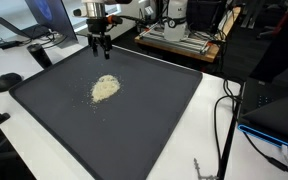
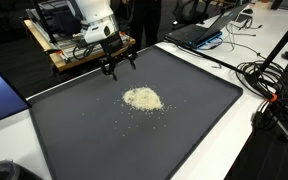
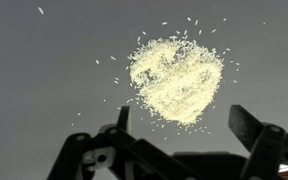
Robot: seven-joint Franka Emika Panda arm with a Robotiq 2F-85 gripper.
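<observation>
A small heap of pale, rice-like grains [image 1: 105,88] lies on a large dark grey mat [image 1: 164,120]; it also shows in the other exterior view [image 2: 142,98] and fills the upper middle of the wrist view [image 3: 176,79]. My gripper [image 1: 101,48] hangs above the mat's far part, behind the heap and apart from it, as both exterior views show [image 2: 116,66]. Its fingers [image 3: 184,125] are spread wide and hold nothing. A few stray grains lie scattered round the heap.
The mat [image 2: 194,120] lies on a white table. A wooden frame with equipment [image 1: 184,40] stands behind it. A laptop [image 2: 199,33] and cables [image 2: 269,85] lie beside the mat. A monitor [image 1: 55,15] stands at the far corner.
</observation>
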